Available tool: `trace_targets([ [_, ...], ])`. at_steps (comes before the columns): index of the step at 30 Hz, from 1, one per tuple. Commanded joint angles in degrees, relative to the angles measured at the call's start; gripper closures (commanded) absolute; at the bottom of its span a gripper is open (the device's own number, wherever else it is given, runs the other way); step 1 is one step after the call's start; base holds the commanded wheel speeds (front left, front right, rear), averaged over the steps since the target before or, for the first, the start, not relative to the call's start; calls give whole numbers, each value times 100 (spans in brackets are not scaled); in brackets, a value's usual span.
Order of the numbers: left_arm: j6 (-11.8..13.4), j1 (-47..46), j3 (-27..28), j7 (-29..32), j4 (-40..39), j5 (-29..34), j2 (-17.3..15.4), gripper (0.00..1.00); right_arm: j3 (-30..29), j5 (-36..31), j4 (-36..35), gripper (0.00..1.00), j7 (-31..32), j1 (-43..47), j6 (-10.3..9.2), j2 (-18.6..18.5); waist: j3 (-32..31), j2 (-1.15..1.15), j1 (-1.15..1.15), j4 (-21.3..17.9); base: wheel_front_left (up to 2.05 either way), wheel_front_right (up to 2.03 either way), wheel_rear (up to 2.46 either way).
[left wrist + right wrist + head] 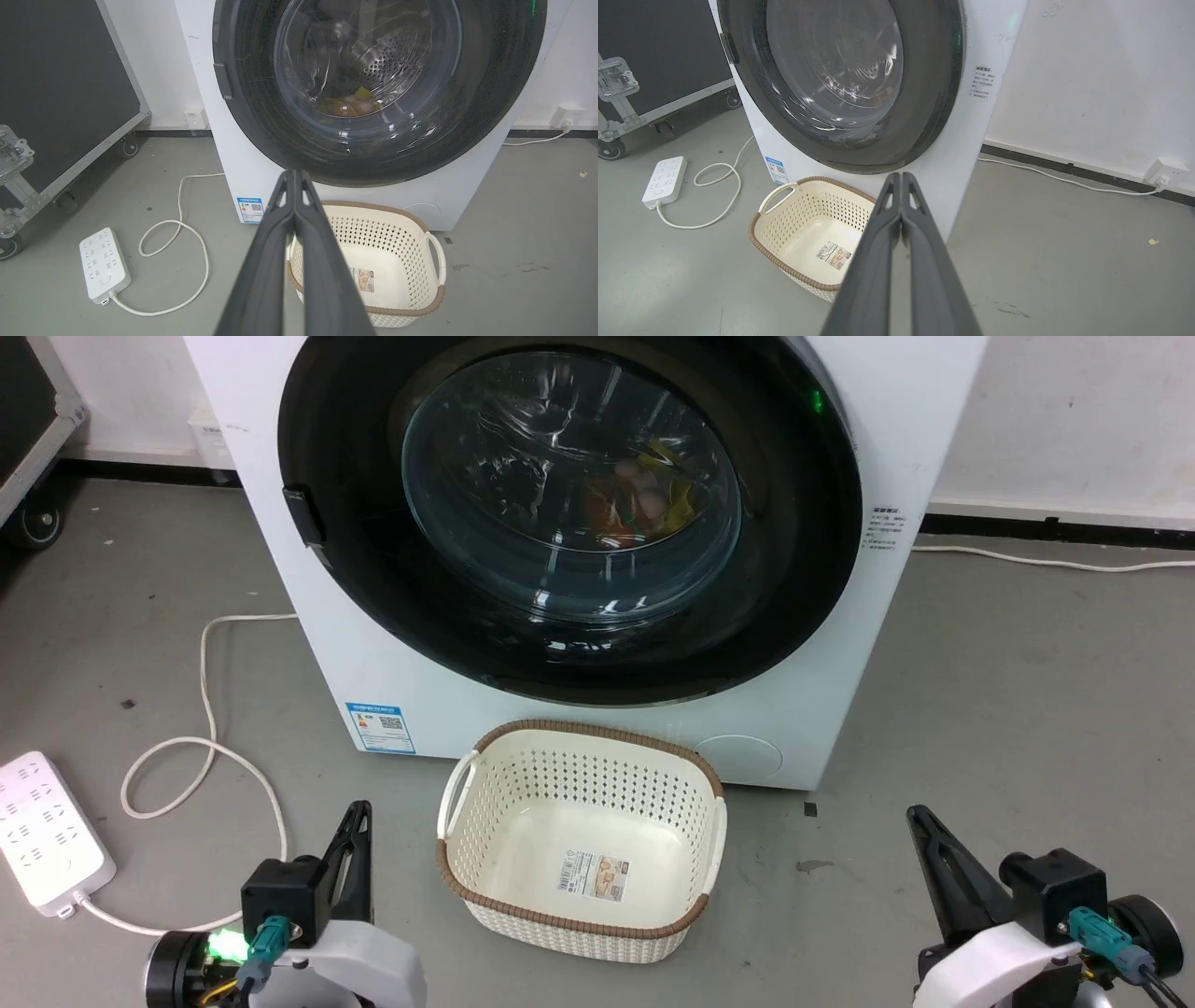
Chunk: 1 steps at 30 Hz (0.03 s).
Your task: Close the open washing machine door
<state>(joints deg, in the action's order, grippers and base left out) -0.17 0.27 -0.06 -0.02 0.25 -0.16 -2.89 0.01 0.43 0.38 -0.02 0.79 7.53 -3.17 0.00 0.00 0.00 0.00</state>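
Low at the front, left gripper (pixel 294 177) and right gripper (pixel 901 179), each with fingers pressed together on nothing, well short of everything. Beyond, white washer (pixel 840 644) against the wall. On its front, door (pixel 569 495), black rim seemingly flush with the casing all round, coloured laundry visible through the glass. Just before the washer, empty basket (pixel 597 733) on the floor, roughly midway across between the grippers. Off left, power strip (pixel 47 831) and looped cord (pixel 205 709). On the door's left edge, small latch tab (pixel 303 513). Judged at the last step: closing apparently done, latching impossible to confirm. Next, if anything, a firm flat press on the rim near that tab, reaching over the basket; otherwise arms held clear.
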Motion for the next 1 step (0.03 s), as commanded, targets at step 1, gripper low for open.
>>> trace_targets([
  [1,17,-27,6,2,-25,16,2,100,-1,-43,-38,100,2,-79,-4,29,0,0,0,0,0,0,0],
])
